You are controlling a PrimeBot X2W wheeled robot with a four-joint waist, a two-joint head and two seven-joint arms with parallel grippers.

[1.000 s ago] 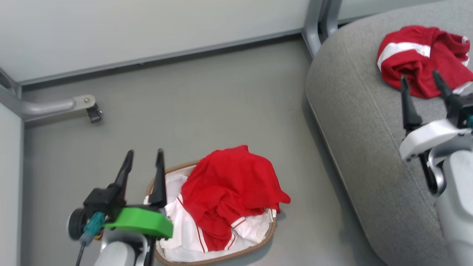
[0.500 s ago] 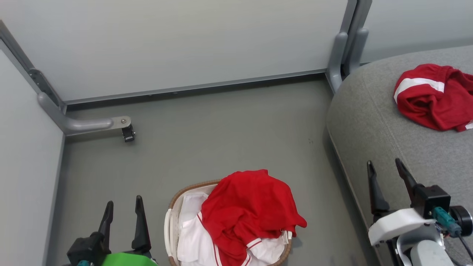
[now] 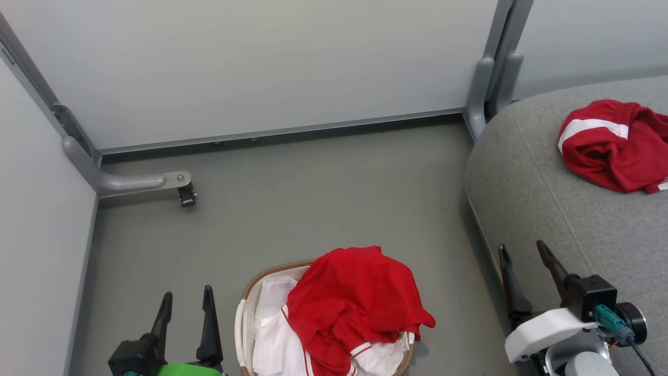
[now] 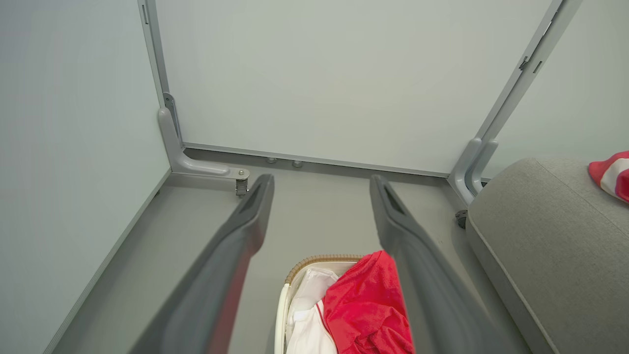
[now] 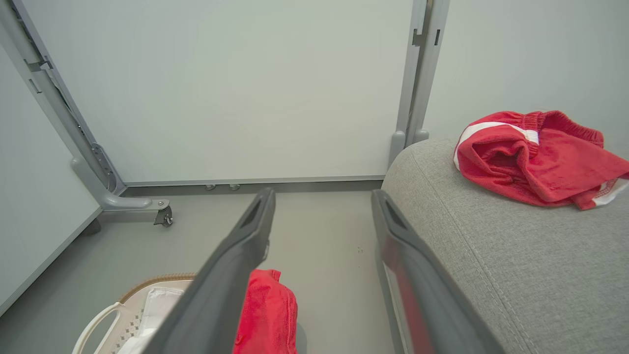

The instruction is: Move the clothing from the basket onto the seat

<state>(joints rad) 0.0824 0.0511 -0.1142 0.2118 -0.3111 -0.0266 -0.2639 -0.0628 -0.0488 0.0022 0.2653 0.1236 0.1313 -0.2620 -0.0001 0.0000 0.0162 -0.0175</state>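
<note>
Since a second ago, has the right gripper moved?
Yes. The right gripper had its tips at the red garment on the seat; now it sits well back from the garment, nearer the robot, by the seat's edge.

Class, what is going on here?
A two-armed robot is moving soft red-and-white sports clothing from a small white basket with a brown woven rim onto a large grey fabric seat. One red, white-striped garment lies on the seat; the rest sits in the basket. Left gripper and right gripper are open and empty.
</note>
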